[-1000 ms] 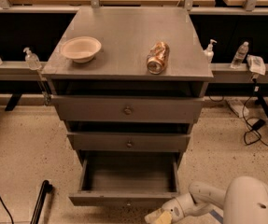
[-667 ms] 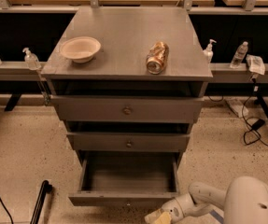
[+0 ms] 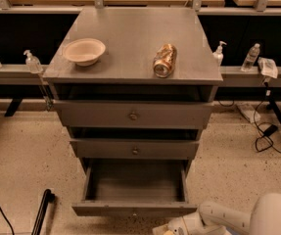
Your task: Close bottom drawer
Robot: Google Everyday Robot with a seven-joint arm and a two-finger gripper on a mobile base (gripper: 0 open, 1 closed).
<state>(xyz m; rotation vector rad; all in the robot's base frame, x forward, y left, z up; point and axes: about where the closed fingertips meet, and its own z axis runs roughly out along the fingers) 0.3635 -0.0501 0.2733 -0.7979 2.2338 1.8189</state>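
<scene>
Camera view, item one: gripper [image 3: 165,229], pale, low at the bottom edge and partly cut off by it. Whether it is wide or narrow cannot be told. It holds nothing that can be seen. Its white arm [image 3: 228,218] runs off to the lower right.

Item two: bottom drawer [image 3: 135,210], dull grey, pulled well out of the cabinet, its inside bare. Its slim front panel lies just above and slightly left of the gripper. The gripper sits near the panel's right end, and contact cannot be made out. The small round knob [image 3: 134,213] is at the panel's centre, left of the gripper.

Item three: middle drawer [image 3: 135,150] and top drawer [image 3: 133,114], each slightly open.

Item four: cabinet top [image 3: 130,33], bearing a pale bowl [image 3: 83,51] on the left and a can [image 3: 164,60] lying on its side on the right, well apart.

Item five: speckled floor [image 3: 27,165], open on both sides of the drawer. A black pole [image 3: 41,212] leans at lower left, and cables [image 3: 265,136] lie at the right, both well apart from the drawer.
</scene>
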